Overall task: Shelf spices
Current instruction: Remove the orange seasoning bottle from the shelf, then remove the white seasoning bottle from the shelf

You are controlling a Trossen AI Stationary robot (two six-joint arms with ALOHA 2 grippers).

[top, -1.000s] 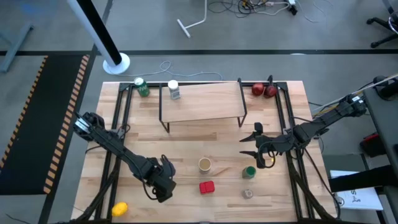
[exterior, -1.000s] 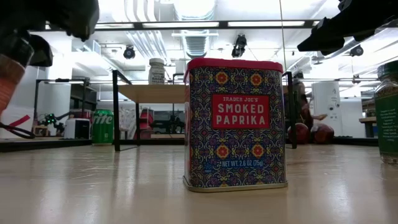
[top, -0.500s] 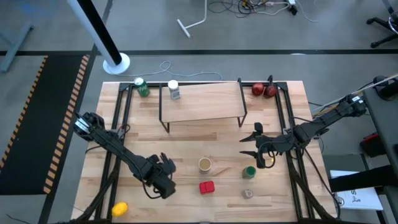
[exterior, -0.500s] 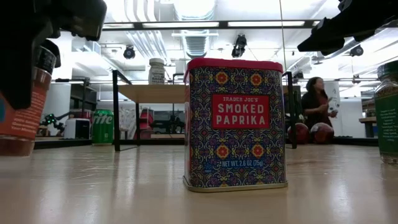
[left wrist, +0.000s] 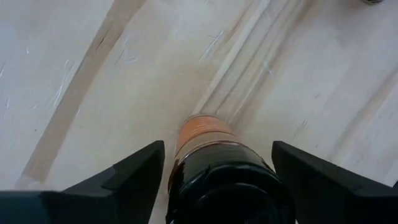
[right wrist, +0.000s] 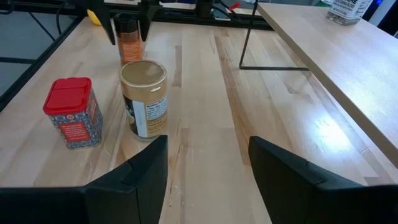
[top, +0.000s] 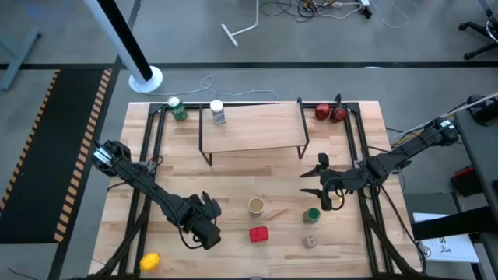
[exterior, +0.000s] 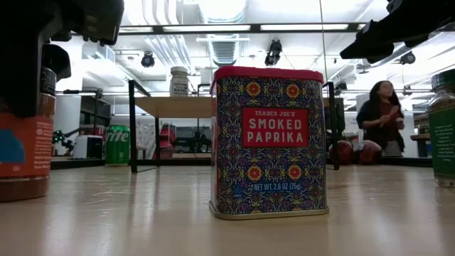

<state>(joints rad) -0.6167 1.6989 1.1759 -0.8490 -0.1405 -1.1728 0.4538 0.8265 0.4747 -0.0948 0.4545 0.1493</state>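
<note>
My left gripper (top: 204,223) stands near the table's front left, shut on the dark-capped brown jar (left wrist: 217,162), which is upright (exterior: 25,121) at the table top. My right gripper (top: 311,179) hovers open at the right, beyond the green-capped jar (top: 312,215), with nothing between its fingers. The tan round-lidded tub (top: 256,205), the red square tin (top: 258,233) and the small clear jar (top: 310,242) stand on the table. The white-capped jar (top: 217,113) stands on the left end of the shelf (top: 253,126). My left gripper pinches the brown jar's black cap (left wrist: 227,186) between its two fingers, one on each side. The fingers come from above, pointing down. The jar stands upright below them, its base (exterior: 21,193) at the table top; whether it rests there I cannot tell.
A green can (top: 178,109) stands at the far left beside the shelf. Two red fruits (top: 331,113) lie at the far right, and a yellow object (top: 149,260) lies at the front left. Black rails run along both table sides. Bare wood lies before the shelf.
My left gripper has gone down with the brown jar. The jar hung higher and tilted a second ago; now it is upright with its base down at the table top. My right gripper has kept still.
</note>
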